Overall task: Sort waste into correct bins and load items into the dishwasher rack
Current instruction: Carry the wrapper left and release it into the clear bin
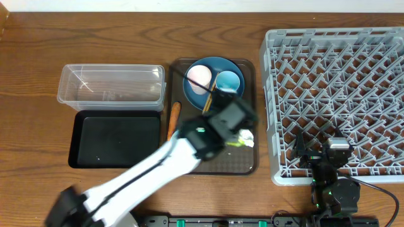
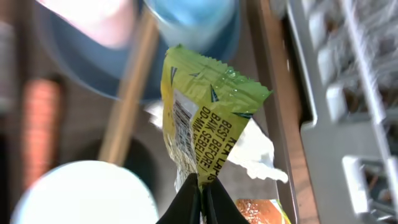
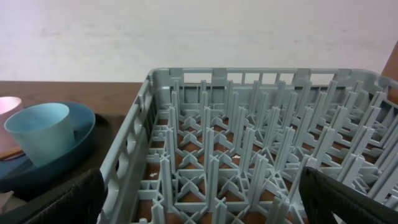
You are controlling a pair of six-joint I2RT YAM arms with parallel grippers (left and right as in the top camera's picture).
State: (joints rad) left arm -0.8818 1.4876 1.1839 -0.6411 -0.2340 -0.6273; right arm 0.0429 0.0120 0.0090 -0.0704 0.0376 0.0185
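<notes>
Wrapper (image 2: 199,118): light, crinkly, slippery film; your left fingers (image 2: 186,208) pinch its near end shut; take hold deep at the seam; right fingers (image 3: 354,202) wide, empty.

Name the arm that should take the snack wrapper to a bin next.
Left. The left gripper is shut on the snack wrapper above the brown tray, and the clear container and black tray lie on that side. The right gripper hangs open at the rack, farther from both.
</notes>
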